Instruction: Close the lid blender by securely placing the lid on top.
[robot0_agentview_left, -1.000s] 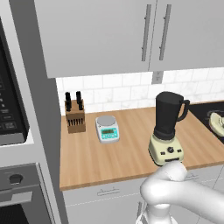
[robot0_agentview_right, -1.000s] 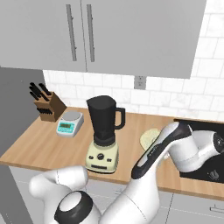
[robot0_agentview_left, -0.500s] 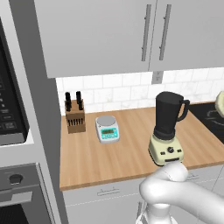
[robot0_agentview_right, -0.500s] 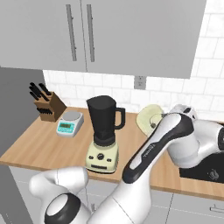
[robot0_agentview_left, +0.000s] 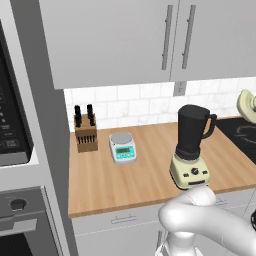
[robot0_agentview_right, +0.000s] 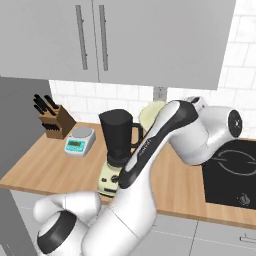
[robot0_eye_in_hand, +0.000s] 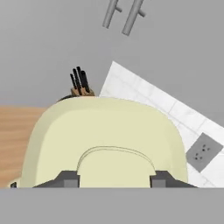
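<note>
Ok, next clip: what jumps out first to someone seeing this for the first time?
The cream lid looms large in the hand view, held between the fingertips of the gripper up in the air. On the wooden counter stands the dark blender, its jar open on top, left of the lid.

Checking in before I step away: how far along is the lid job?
Done: the lid is off the counter and gripped in the claw, raised in the air to the right of the blender. In hand: carrying it, held high near the wall tiles. Left: the dark jar's top is still open, so the lid must be brought over it, lowered, seated and released.
</note>
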